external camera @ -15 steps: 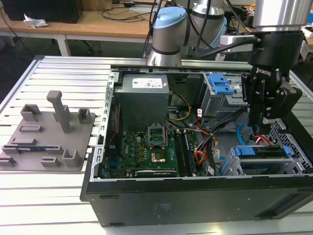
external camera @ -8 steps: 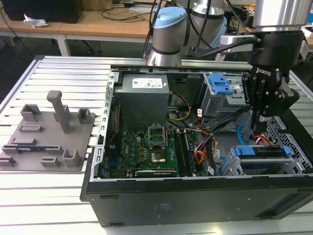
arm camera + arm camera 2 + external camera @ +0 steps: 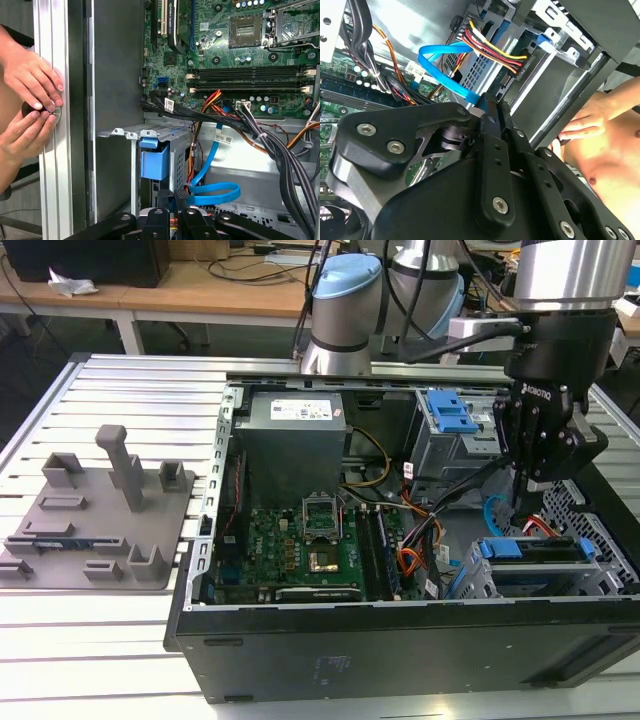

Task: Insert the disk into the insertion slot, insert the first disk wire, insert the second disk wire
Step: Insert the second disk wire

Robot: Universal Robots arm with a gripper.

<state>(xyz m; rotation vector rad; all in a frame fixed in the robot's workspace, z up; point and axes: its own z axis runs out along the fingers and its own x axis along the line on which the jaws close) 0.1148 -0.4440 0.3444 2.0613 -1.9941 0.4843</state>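
The gripper (image 3: 489,104) is pinched shut on the light blue cable (image 3: 442,62) near its plug, aiming it at the disk (image 3: 530,549) already seated in its cage (image 3: 610,540) at the case (image 3: 400,650) corner, red wires (image 3: 490,50) plugged in

The exterior view looks from well back and high up, obliquely down into the open computer case (image 3: 400,645), with the gripper (image 3: 525,502) at the exterior view's right. Both wrist views sit close inside the case, looking along the gripper from seemingly opposite sides. The first wrist view faces the motherboard (image 3: 240,55), the second the drive cage (image 3: 482,65). All three share the light blue cable (image 3: 215,192).
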